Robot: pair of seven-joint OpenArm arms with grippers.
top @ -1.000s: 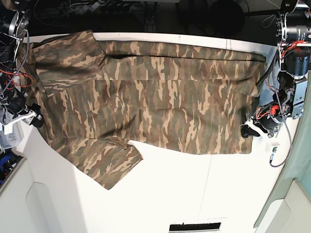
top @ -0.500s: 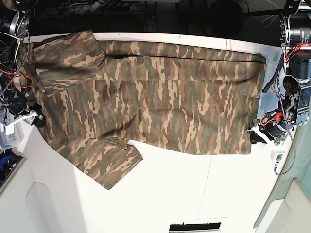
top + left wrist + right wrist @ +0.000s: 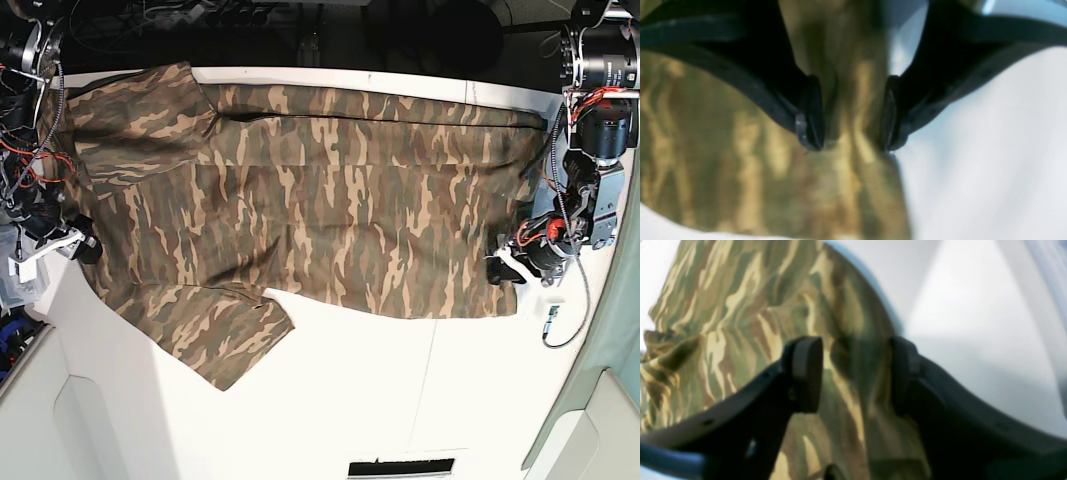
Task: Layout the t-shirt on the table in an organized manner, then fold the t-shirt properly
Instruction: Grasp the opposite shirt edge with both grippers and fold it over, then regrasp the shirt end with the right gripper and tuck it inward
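The camouflage t-shirt [image 3: 330, 200] lies spread flat across the far half of the white table [image 3: 400, 380], its sleeves at the left and its hem at the right. My left gripper [image 3: 503, 270] sits at the hem's near right corner. In the left wrist view it [image 3: 850, 133] is open, its jaws straddling the cloth [image 3: 740, 150] close to the cloth edge. My right gripper [image 3: 85, 246] is at the shirt's left edge, between the sleeves. The right wrist view shows it [image 3: 857, 373] open over the cloth [image 3: 740, 306], nothing pinched.
A thin dark seam [image 3: 425, 370] crosses the bare near part of the table, and a dark slot [image 3: 400, 467] sits at its front edge. Dark equipment and cables [image 3: 300, 30] line the back. Pale side panels [image 3: 600, 420] flank the table.
The left gripper swung out to the right off the hem, then came back left onto the shirt's near right corner. The right gripper shifted slightly toward the shirt. The shirt lies as before.
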